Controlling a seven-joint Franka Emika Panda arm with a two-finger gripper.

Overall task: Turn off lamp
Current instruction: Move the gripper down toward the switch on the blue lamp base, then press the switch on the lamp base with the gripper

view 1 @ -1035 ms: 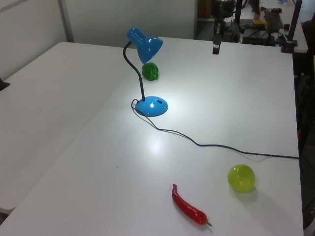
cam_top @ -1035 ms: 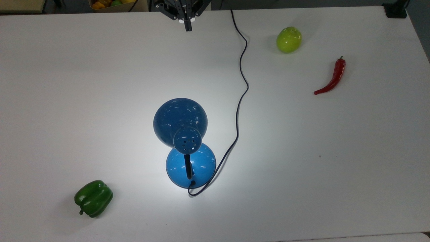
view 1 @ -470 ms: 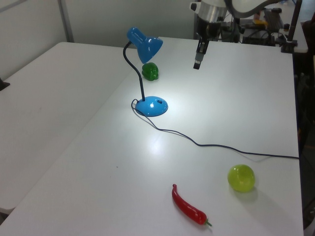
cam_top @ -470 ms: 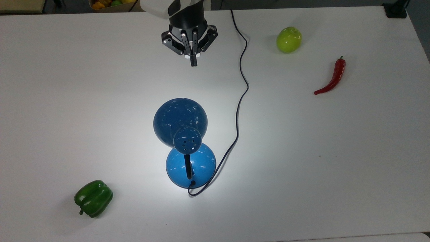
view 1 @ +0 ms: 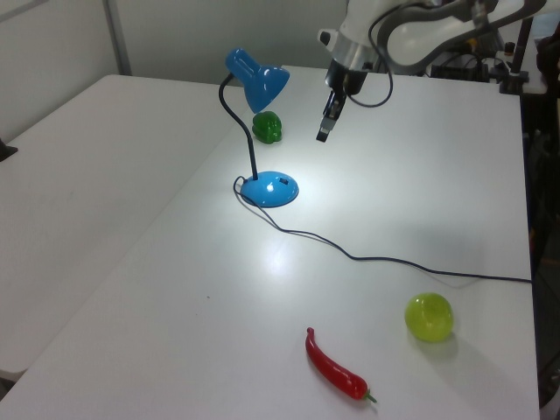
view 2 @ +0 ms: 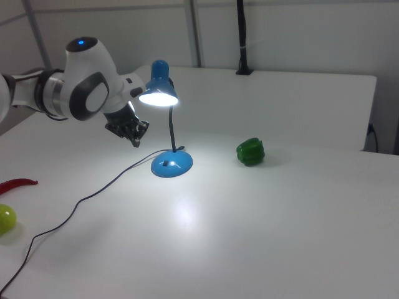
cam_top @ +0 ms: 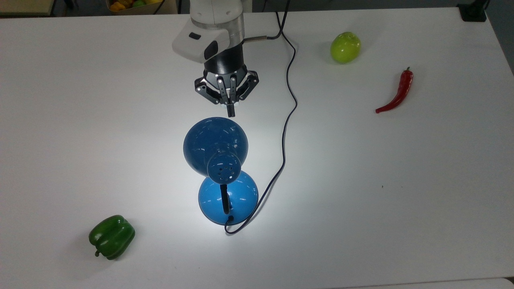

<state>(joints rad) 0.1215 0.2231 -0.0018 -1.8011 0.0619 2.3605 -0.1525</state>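
Note that the lit lamp (view 1: pixel 259 80) seems light and tippy on its flexible neck, so press what looks like the switch on its base (view 1: pixel 269 189) gently with your closed, empty end effector (view 1: pixel 322 136).

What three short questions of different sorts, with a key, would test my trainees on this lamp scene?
1. True or false: the lamp is lit.
2. Multiple choice: in the top view, what lies nearest the table's lower left corner? A) green pepper B) red chilli C) lime-green fruit
3. Fill in: in the top view, the end effector sits just above the lamp's ____.

Key: 1 true; 2 A; 3 shade.
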